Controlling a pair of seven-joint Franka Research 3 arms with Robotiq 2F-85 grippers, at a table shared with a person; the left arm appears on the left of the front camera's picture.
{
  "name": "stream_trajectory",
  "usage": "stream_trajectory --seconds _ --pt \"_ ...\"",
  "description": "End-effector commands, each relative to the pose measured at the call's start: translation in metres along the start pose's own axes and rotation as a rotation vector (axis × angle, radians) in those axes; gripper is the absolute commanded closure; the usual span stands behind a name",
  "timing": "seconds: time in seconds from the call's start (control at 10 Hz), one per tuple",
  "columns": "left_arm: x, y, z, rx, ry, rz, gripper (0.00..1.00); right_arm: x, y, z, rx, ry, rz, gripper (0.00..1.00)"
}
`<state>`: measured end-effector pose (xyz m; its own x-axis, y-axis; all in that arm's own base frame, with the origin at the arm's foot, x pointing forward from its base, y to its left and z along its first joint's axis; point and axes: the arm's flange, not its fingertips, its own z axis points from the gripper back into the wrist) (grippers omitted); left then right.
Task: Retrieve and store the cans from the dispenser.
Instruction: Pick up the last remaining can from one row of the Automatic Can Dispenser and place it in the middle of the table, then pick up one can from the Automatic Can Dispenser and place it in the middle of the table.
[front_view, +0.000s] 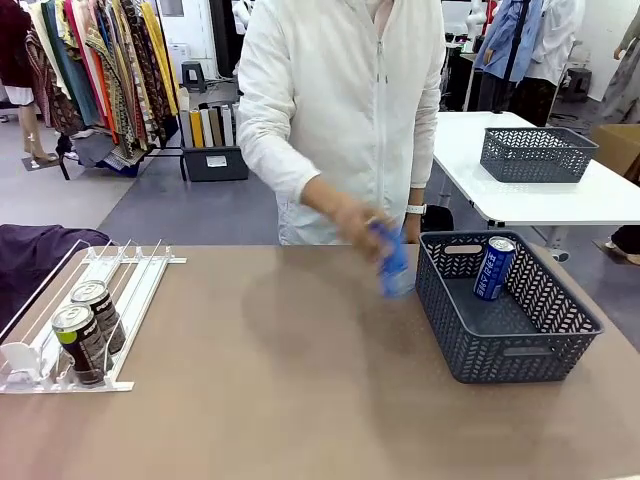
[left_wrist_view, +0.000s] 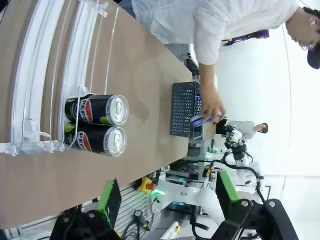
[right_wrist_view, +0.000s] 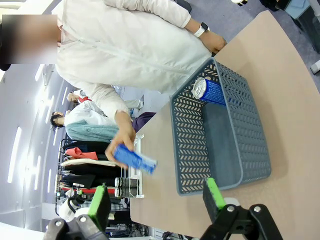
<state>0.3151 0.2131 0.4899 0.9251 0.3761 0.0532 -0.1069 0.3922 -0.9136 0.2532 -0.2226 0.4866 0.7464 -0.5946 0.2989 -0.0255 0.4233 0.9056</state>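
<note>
Cans:
- Two black cans (front_view: 88, 328) stand one behind the other at the low end of the dispenser (front_view: 140, 300), on the robot's left side of the counter (front_view: 280, 400).
- The front can sits against the white end stop. Judged cause: the sloped rails feed the cans down to the stop, where they can be picked.
- The rest of that lane and the neighbouring lanes are bare.
- A blue can (front_view: 494, 268) is inside the grey lattice basket (front_view: 510, 352), tilted with its top near the far wall. It looks dropped in rather than set upright.
- A second blue can (front_view: 393, 262) is in the person's hand (front_view: 352, 222), above the counter just beside the basket's left wall. It is blurred and angled downward. Judged intent: storing it in the basket.

Claws:
- Left claw (left_wrist_view: 166, 186): fully released, with the green pads spread wide. Nothing is between them and nothing is touched. It hangs above the counter's near edge, well apart from the black cans but looking toward them.
- Right claw (right_wrist_view: 155, 189): also released and empty, with its fingers wide. It is poised near the basket's near corner without contact.

Judgement: two cans remain to be retrieved, and the left claw is the better placed for them.
</note>
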Motion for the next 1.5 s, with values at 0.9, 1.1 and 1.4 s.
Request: stream_trajectory --seconds 0.9,1.1,1.4 --pt "-0.004 -0.018 0.0 0.022 -0.002 -0.033 0.0 0.003 0.002 -0.001 0.03 -0.018 0.019 0.0" --pt "-0.008 -0.03 -0.01 0.113 -0.003 -0.033 0.0 0.003 0.002 -0.001 0.03 -0.018 0.019 0.0" --pt "-0.042 -0.09 -0.066 0.457 0.134 -0.105 0.0 0.003 0.002 -0.001 0.03 -0.018 0.019 0.0"
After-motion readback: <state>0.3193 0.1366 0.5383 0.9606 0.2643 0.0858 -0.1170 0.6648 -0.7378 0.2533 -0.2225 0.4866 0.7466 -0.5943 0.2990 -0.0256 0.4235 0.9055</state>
